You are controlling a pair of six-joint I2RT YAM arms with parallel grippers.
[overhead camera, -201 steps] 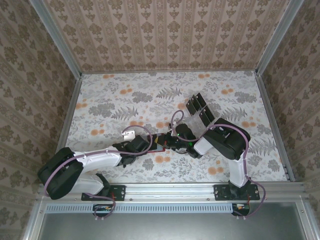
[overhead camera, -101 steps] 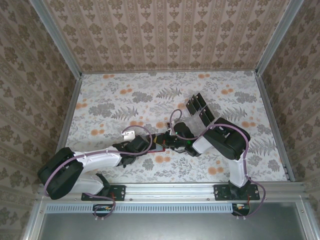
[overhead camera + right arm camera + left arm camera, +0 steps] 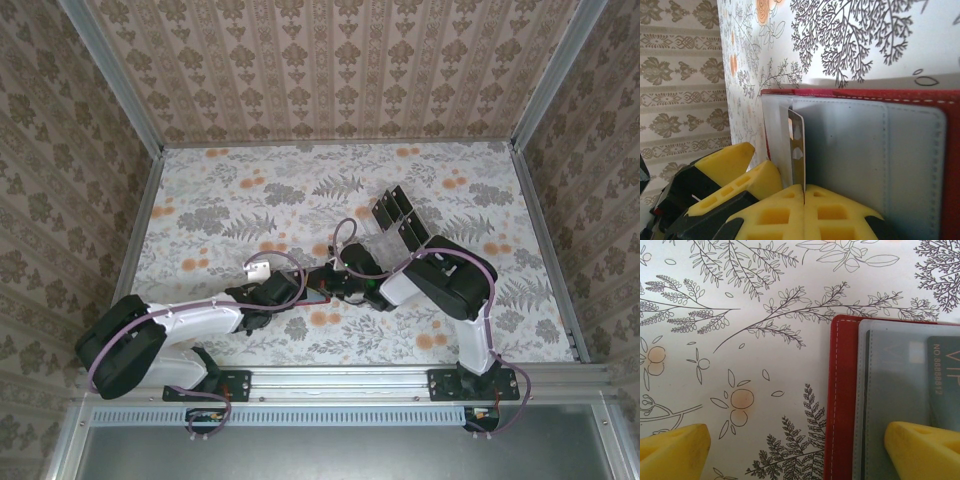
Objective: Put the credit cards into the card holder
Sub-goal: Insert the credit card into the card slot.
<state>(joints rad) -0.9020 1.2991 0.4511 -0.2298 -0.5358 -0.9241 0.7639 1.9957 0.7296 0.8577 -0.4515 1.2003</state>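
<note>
Your red card holder is lying open and flat on the floral counter between your two hands, with its grey clear pockets facing up and a dark VIP card showing inside one. Your right hand is pinching a credit card tight. The card is standing edge-on, its length pointing into a pocket mouth. Your left hand is spreading wide, one finger over the pocket.

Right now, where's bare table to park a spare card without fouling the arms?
Free on the table: far-left stretch, from left wall to the clear rack; the strip along the back wall; right side between rack and rail. Crowded: centre, where the left gripper and right gripper, pinching a credit card, meet at the card holder.
</note>
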